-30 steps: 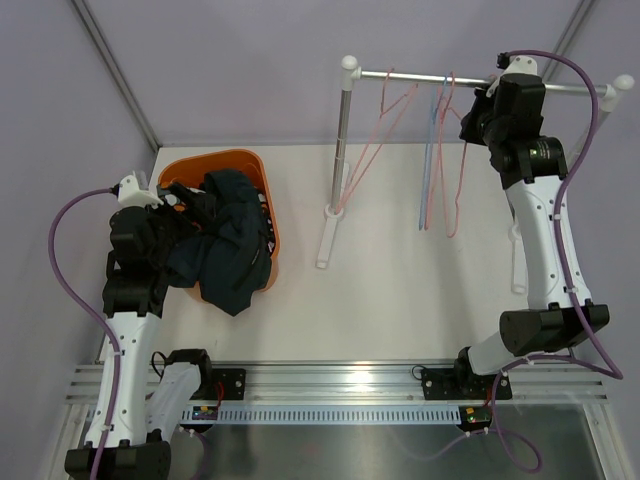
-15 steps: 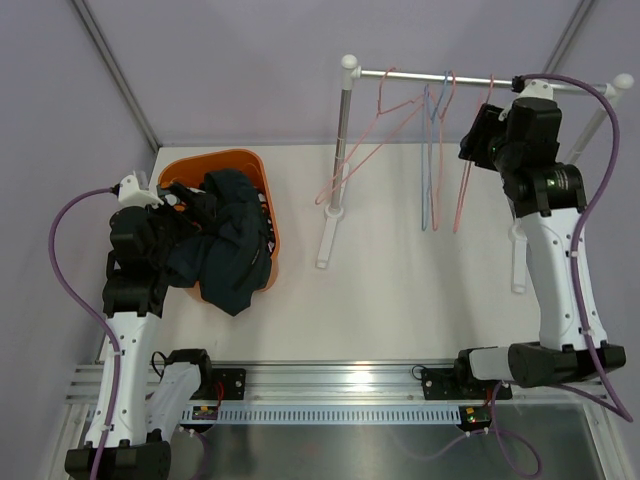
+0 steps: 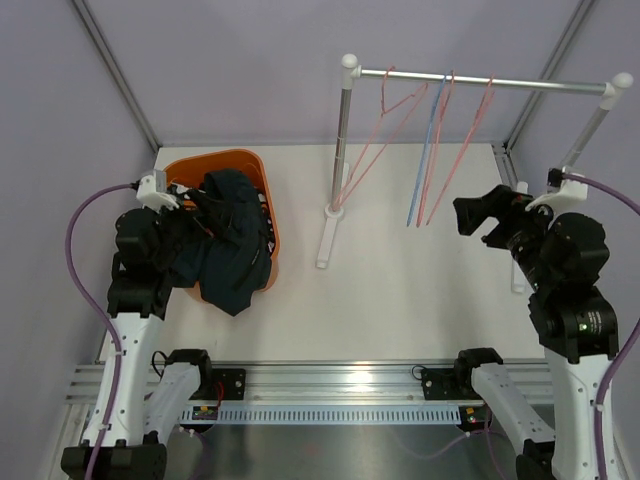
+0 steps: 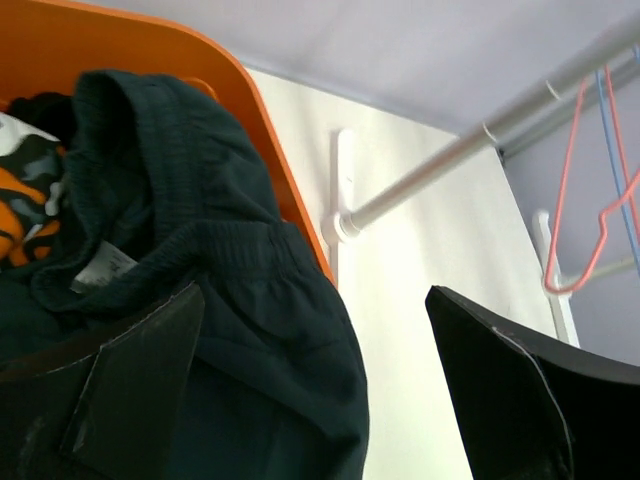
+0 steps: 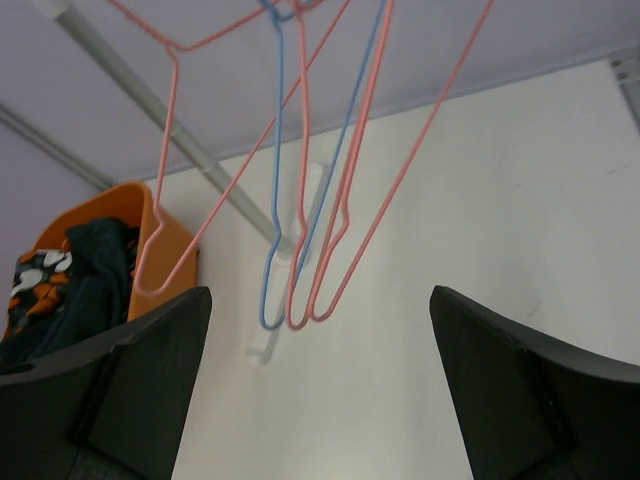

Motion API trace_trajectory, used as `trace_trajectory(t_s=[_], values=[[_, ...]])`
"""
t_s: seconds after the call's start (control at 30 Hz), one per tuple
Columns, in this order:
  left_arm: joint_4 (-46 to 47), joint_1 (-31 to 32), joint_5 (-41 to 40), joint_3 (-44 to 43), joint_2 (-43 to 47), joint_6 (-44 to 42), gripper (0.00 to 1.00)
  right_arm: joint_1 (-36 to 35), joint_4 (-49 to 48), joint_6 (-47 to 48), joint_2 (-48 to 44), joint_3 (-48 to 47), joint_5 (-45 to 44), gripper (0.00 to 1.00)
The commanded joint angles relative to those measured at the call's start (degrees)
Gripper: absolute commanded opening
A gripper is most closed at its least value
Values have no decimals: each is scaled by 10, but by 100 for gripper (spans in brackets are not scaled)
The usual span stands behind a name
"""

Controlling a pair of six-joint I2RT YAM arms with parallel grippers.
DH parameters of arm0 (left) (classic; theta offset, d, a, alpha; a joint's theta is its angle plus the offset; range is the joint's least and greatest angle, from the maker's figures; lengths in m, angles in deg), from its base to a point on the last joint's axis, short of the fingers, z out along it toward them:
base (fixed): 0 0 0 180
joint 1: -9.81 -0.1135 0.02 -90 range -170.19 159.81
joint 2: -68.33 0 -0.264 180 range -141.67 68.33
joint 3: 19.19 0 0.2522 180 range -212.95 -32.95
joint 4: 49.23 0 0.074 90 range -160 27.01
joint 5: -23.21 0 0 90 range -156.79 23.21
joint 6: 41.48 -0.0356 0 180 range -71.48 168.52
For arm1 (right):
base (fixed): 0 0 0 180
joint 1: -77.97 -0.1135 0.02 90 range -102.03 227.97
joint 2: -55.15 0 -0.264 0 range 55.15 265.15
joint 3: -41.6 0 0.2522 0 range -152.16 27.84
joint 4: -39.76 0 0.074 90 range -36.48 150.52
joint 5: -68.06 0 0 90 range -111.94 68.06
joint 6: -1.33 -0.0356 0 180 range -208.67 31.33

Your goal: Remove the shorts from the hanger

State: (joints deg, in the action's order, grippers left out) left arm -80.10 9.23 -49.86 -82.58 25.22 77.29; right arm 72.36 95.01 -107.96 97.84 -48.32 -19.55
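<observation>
Dark navy shorts (image 3: 232, 255) lie heaped in the orange basket (image 3: 215, 160) and spill over its near rim. Under them, orange camouflage shorts (image 4: 22, 190) show in the left wrist view. My left gripper (image 3: 195, 215) hovers open just above the navy shorts (image 4: 240, 310), touching nothing. Several bare wire hangers, pink (image 3: 465, 140) and blue (image 3: 428, 150), hang from the rail (image 3: 520, 84). My right gripper (image 3: 478, 218) is open and empty, low and to the right of the hangers. In its wrist view the pink hanger (image 5: 345, 200) and blue hanger (image 5: 275, 210) dangle ahead.
The rack stands on two white posts, the left upright (image 3: 340, 140) with its foot (image 3: 325, 240) mid-table, the right one (image 3: 590, 120) behind my right arm. Grey walls close off the back and sides. The basket (image 5: 150, 245) sits at the far left.
My right gripper has let go at the rail, opened wide and drawn back down toward the near side. The hangers have swung. My left arm has shifted slightly.
</observation>
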Motion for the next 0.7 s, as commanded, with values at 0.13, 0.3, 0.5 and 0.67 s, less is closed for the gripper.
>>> trace_trajectory(t_s=[0.13,0.3,0.5,0.67], values=[[-91,134,-37,-29,54,-118,99,2,-99,-87,-105,195,164,99],[-129,160,-88,-2,105,-148,99,2,-121,-104,-120,261,193,99],[-139,160,-83,17,138,-152,99,2,-149,-122,-141,308,205,99],[-149,165,-95,30,144,-155,99,2,-157,-127,-159,327,204,100]])
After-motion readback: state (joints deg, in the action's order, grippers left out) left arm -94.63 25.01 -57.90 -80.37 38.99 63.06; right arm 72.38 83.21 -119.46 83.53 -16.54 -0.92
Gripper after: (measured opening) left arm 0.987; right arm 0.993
